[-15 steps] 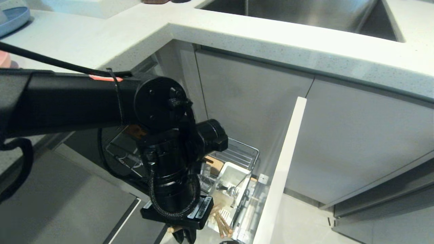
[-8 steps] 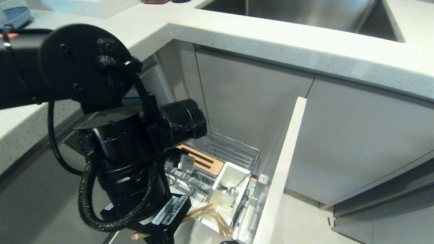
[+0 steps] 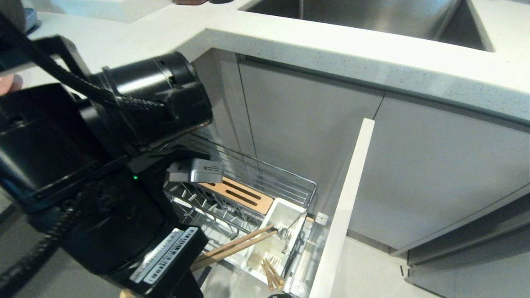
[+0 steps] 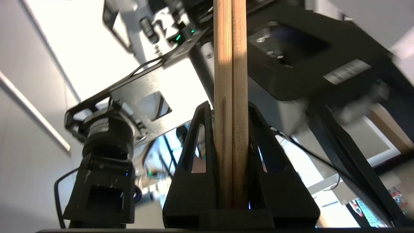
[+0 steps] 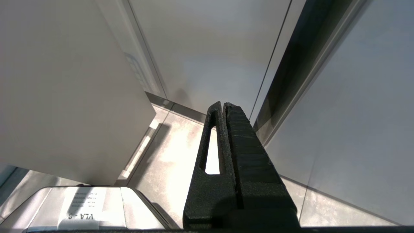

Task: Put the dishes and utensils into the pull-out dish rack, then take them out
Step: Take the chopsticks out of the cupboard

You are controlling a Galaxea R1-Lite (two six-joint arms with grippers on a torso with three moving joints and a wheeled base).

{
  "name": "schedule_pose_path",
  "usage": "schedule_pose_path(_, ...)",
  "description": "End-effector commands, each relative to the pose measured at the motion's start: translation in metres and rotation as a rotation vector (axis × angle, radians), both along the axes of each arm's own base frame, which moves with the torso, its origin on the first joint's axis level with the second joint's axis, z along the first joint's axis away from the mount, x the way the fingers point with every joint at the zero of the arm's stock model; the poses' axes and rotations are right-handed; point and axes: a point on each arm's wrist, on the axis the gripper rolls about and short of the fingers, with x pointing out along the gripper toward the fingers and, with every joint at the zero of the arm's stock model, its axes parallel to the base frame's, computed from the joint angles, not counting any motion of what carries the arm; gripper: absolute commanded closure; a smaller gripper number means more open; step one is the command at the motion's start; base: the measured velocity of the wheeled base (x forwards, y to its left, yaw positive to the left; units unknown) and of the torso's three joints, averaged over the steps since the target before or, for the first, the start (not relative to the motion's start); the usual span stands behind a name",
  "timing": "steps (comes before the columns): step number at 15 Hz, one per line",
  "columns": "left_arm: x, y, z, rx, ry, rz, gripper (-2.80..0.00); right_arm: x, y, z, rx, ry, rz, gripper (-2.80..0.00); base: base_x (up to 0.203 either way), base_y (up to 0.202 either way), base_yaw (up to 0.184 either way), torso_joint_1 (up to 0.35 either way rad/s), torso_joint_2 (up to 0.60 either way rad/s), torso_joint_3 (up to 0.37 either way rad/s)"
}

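— Holding anything at this moment?

— Yes. My left gripper (image 4: 231, 129) has its fingers (image 4: 194, 161) closed on the pair of wooden chopsticks (image 4: 231, 97). The two sticks lie side by side, touching along their length, and pass straight between the fingers. In the head view they come out from under my left wrist (image 3: 124, 231) and point across the pull-out dish rack (image 3: 265, 182) toward the white utensil caddy (image 3: 281, 231); their far ends are over the caddy, and I cannot tell if they touch it.

— What about the rack itself?

— It stands pulled out from the cabinet under the table (image 3: 331, 45), beside the open white door panel (image 3: 343, 207). I see the chrome wire walls, the plate prongs (image 3: 203, 203), and the slotted tan wooden board (image 3: 244, 196) at the back, next to the caddy. A few more wooden sticks (image 3: 271, 275) lie in the near compartment of the caddy. My left arm covers much of the rack's left part, so what stands there I cannot say.

— And your other arm?

— My right gripper (image 5: 224, 110) hangs low near the cabinet doors and the floor, well apart from the rack. Its fingers are pressed together with nothing between them.

— Anything on the table?

— A steel sink (image 3: 372, 16) set into it at the back, and a blue plate and a few other things to the left of it.
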Motion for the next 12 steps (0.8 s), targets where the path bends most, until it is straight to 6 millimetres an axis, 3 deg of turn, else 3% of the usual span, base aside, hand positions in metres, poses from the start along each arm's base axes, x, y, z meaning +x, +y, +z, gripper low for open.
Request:
schedule_pose_path(1,-0.012,0.012,0.016,-0.063,-0.042,-0.009,0.0,0.0,0.0,0.0,0.0,0.002,0.001,0.0,0.0,0.0,0.0,0.0,0.0,0.0)
schedule_pose_path(8,-0.042,0.058,0.049,-0.194,-0.192,0.045,0.0,0.0,0.0,0.0,-0.001,0.001,0.001,0.0,0.0,0.0,0.0,0.0,0.0,0.0)
schedule_pose_path(12,-0.046,0.067,0.069,-0.348,-0.398,0.097,0.0,0.0,0.0,0.0,-0.001,0.002,0.0,0.0,0.0,0.0,0.0,0.0,0.0,0.0)
